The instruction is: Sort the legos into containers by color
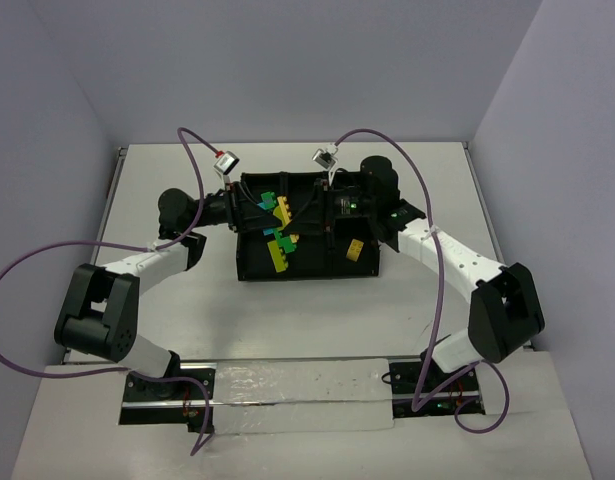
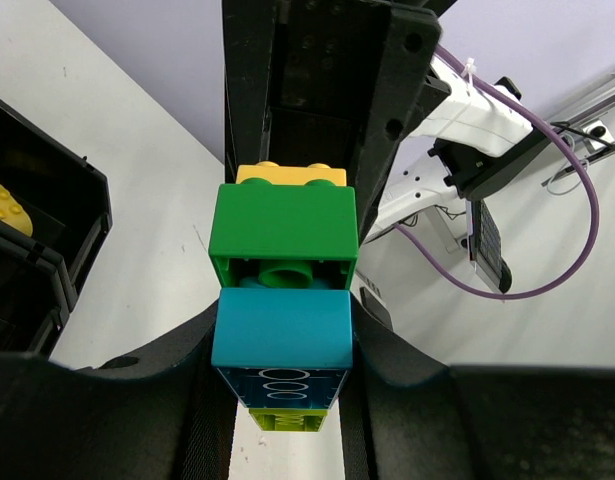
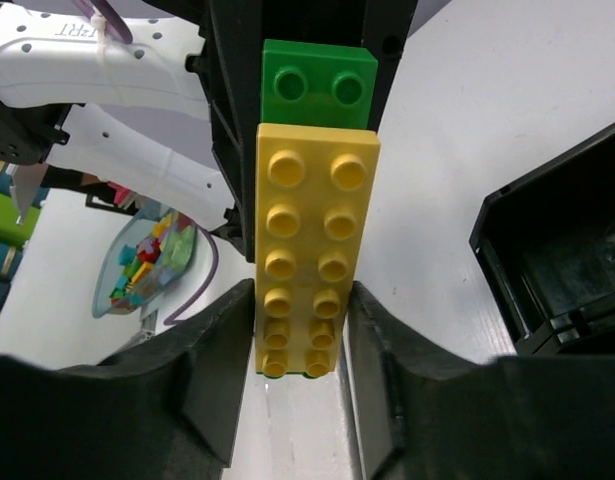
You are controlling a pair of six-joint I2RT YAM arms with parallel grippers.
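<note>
Both grippers hold one lego cluster (image 1: 277,207) between them, above the back of the black divided tray (image 1: 307,273). My left gripper (image 2: 285,350) is shut on its teal brick (image 2: 282,328); a green brick (image 2: 283,222) and a yellow one (image 2: 291,175) sit beyond it, and a lime one (image 2: 287,420) below. My right gripper (image 3: 302,330) is shut on the cluster's long yellow plate (image 3: 312,250), which has a green brick (image 3: 319,85) at its far end. A yellow brick (image 1: 355,250) lies in the tray's front right compartment.
The tray's corner shows at the left of the left wrist view (image 2: 62,250), with a yellow brick (image 2: 7,205) inside, and at the right of the right wrist view (image 3: 547,250). A clear bowl of mixed bricks (image 3: 142,260) sits off to the side. Purple cables (image 1: 192,160) loop over both arms.
</note>
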